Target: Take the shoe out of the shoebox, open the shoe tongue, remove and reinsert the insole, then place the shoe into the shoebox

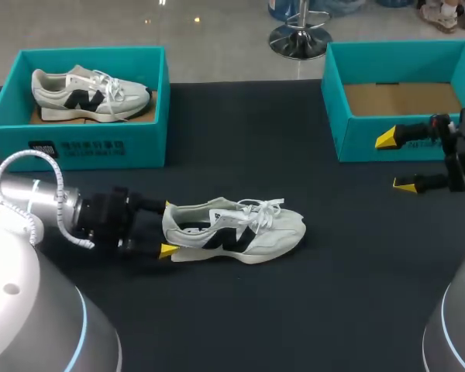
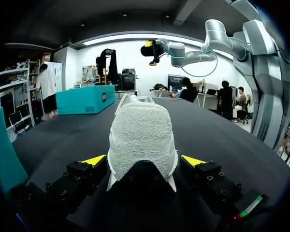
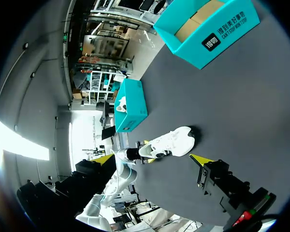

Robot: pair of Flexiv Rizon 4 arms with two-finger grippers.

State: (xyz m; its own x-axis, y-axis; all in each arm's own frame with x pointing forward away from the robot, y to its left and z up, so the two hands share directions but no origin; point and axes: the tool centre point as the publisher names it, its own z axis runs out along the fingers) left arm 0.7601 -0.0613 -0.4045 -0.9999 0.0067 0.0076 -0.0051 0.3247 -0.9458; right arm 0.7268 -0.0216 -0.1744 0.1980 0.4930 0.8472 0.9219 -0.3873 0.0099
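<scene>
Since a sneaker stands out on the cloth and not in a box, the taking-out step is judged to be done, while the tongue and insole work is judged not yet begun.

The whole lower frame of the head view is filled by one black table (image 1: 333, 310). Two teal shoeboxes are counted on it. The filled shoebox (image 1: 139, 136) is set at the upper left and the empty shoebox (image 1: 349, 136) at the upper right, with only its cardboard floor showing. Both are kept well apart from the middle, presumably so that room is left for handling.

Two white sneakers with dark side marks are counted. The boxed sneaker (image 1: 85, 93) is laid on its sole inside the filled shoebox. The loose sneaker (image 1: 240, 232) is stood upright left of centre, its heel turned to the left edge and its toe to the right, so that the laces and tongue are offered to the other arm.

Two grippers are counted. The left gripper (image 1: 168, 228) is laid low at the heel, which is flanked by the open yellow tips on both sides. This is judged to be the approach to a steadying hold. The right gripper (image 1: 395, 162) is held at the right edge, just in front of the empty shoebox. Its jaws are spread wide and nothing is held between them.
</scene>
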